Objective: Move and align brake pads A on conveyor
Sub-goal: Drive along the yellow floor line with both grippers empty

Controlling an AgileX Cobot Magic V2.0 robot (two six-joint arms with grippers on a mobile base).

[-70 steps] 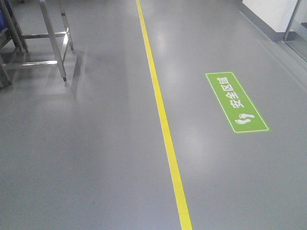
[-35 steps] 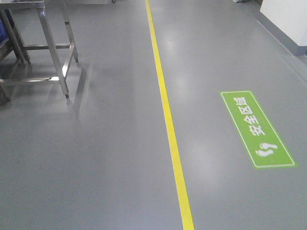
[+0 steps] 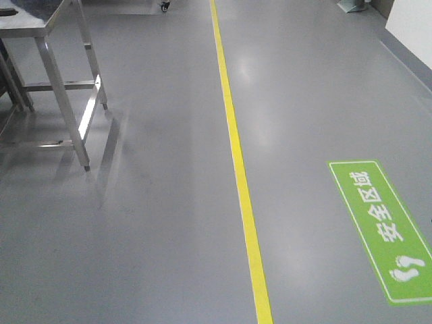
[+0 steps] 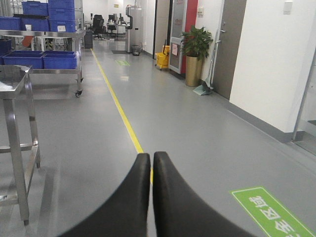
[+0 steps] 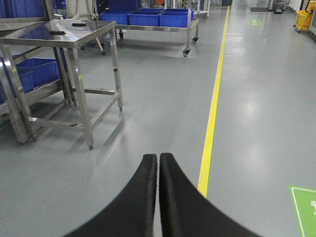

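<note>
The conveyor is out of view in every frame. Two small dark flat shapes (image 5: 58, 32) lie on top of a steel table (image 5: 96, 34) in the right wrist view. They are too small to tell whether they are brake pads A. My left gripper (image 4: 151, 155) hangs over bare grey floor, shut with nothing between its black fingers. My right gripper (image 5: 158, 156) is likewise shut and empty above the floor, to the right of that table.
A yellow floor line (image 3: 236, 169) runs away from me, with a green floor sign (image 3: 381, 229) to its right. The steel table (image 3: 47, 30) stands at the left. Blue crates (image 4: 29, 59) sit on a wheeled rack. A potted plant (image 4: 196, 44) and white wall (image 4: 276, 64) line the right side.
The front view has shifted: the green sign slid toward the lower right and more of the steel table's top has come into view at the upper left.
</note>
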